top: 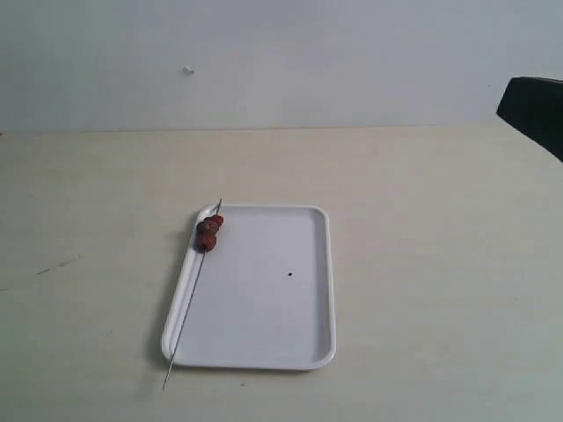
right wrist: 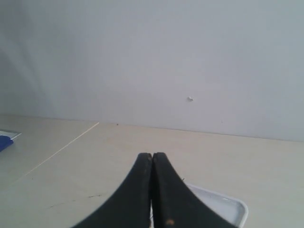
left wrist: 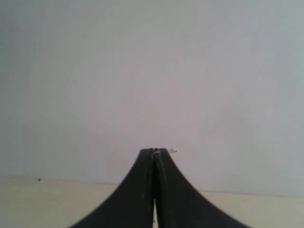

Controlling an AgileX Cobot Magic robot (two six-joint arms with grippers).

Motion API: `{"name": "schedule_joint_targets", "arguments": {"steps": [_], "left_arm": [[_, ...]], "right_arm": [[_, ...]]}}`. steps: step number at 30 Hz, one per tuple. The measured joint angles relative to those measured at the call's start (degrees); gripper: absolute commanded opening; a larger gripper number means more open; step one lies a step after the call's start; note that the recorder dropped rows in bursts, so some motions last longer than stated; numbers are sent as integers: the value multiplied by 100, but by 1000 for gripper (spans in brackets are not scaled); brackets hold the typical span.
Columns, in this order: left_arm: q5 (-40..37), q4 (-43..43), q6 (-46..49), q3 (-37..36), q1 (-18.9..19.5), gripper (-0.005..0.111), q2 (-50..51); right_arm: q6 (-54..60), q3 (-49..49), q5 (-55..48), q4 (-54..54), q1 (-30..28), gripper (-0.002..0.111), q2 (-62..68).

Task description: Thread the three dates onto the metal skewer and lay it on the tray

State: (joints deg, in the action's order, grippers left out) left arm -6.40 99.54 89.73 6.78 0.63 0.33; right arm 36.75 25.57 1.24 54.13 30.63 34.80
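the white tray (top: 264, 308) sits on the beige table (top: 440, 264), a tiny black speck (top: 290, 273) on its bare floor. the metal skewer (top: 189, 303) lies slanted along the tray's left rim, its far tip poking past the far left corner and its near tip hanging over the near left corner onto the table. the three dates (top: 209, 233) are bunched together on the skewer near its far end, touching one another, just inside the rim. the left gripper (left wrist: 154, 153) is closed, jaws pressed flat together with nothing between them, facing the pale wall (left wrist: 152, 71). the right gripper (right wrist: 152, 156) is likewise closed and empty, raised well to the right of the tray (right wrist: 237, 206)
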Motion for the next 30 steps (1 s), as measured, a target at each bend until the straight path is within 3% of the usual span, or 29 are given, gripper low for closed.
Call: {"name": "schedule_joint_targets", "arguments": {"steps": [4,7,11,14,25,27,30], "left_arm": [[0,0,0,0,0,0,0],[12,0,0,0,0,0,0],[12,0,0,0,0,0,0],[12,0,0,0,0,0,0],[12,0,0,0,0,0,0],[12,0,0,0,0,0,0],[12,0,0,0,0,0,0]], "right_arm": [[294,0,-5,-44,-178,0,-33],[555,-72,-273,-73,-828,0,-286],[630,-392,-702,-96,-2140,0,-971],[642,-660,-757,-147,-2726,0,-1442],[652,-1101,-1087,-475,-3417,0,-1829],[359,-1115,-1128,-991,-3574,0,-1874],[-1093,-1115,-1225,-2424,-3726,0,-2087]]}}
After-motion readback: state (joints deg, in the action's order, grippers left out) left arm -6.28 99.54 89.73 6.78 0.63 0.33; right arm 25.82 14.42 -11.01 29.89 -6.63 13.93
